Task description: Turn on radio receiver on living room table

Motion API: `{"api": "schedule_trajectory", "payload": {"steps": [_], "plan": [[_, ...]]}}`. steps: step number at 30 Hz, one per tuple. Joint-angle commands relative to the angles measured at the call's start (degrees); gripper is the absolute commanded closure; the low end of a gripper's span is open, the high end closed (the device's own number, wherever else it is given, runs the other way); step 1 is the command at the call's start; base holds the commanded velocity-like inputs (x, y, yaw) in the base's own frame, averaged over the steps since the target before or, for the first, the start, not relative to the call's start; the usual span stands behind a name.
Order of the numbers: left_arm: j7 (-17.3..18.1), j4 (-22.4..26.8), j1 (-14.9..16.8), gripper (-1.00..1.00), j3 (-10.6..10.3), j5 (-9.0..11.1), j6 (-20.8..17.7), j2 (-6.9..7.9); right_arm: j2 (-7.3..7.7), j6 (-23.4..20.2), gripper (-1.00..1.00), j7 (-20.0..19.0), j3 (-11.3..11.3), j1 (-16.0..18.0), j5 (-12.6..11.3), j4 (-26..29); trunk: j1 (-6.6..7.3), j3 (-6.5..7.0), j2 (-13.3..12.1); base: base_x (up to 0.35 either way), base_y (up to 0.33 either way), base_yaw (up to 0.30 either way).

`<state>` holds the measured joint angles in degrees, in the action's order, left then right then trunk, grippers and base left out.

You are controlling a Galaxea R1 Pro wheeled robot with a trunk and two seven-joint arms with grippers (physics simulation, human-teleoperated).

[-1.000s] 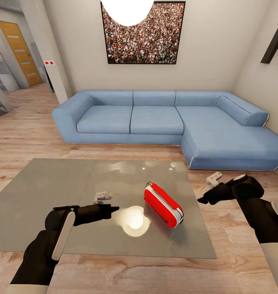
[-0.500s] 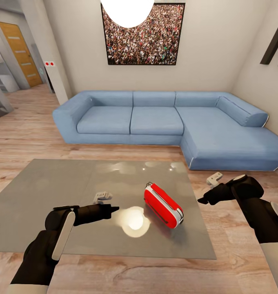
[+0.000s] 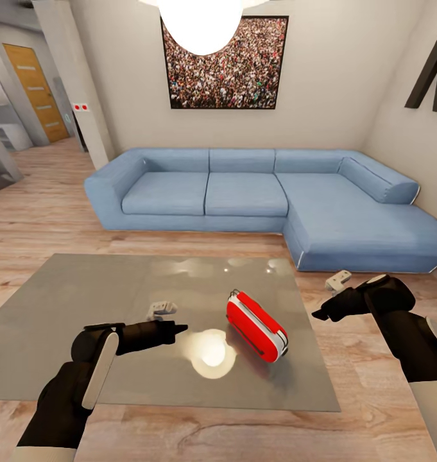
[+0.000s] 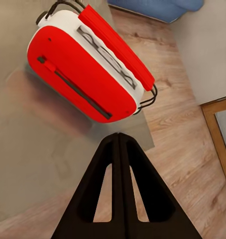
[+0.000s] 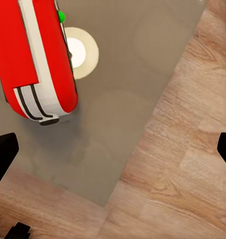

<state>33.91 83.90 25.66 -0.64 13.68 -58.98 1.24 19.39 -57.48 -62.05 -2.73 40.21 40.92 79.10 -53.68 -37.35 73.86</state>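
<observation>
Bright red, the radio receiver (image 3: 257, 325) lies on its side on the glossy grey table (image 3: 70, 301), right of the middle. My left gripper (image 3: 179, 329) is clenched, fingers together, pointing at it from near. My right gripper (image 3: 319, 314), released and spread wide, hovers beside the table edge. I should approach slowly with the closed tip and press the switch. No containers here.
</observation>
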Motion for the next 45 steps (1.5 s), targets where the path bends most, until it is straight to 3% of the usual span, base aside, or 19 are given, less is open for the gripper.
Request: {"api": "schedule_trajectory", "payload": {"steps": [1,15,45], "plan": [[0.01,0.0,0.0,1.0,-0.02,-0.03,0.0,0.0,0.01,0.0,-1.0,0.11,0.0,0.0,0.01,0.0,0.0,0.09,0.0,0.0,0.0,0.0],[-0.01,-1.09,0.0,1.0,-0.1,-0.24,-0.06,0.16,0.18,0.08,-1.0,2.22,1.51,-1.34,0.13,-0.16,0.0,1.35,0.0,0.0,0.0,0.0],[-0.23,-0.49,0.0,1.0,-0.58,-0.06,-0.31,-0.31,0.64,0.62,-1.0,3.4,1.78,-1.37,0.57,-2.35,0.0,4.03,0.0,0.0,0.0,0.0]]}}
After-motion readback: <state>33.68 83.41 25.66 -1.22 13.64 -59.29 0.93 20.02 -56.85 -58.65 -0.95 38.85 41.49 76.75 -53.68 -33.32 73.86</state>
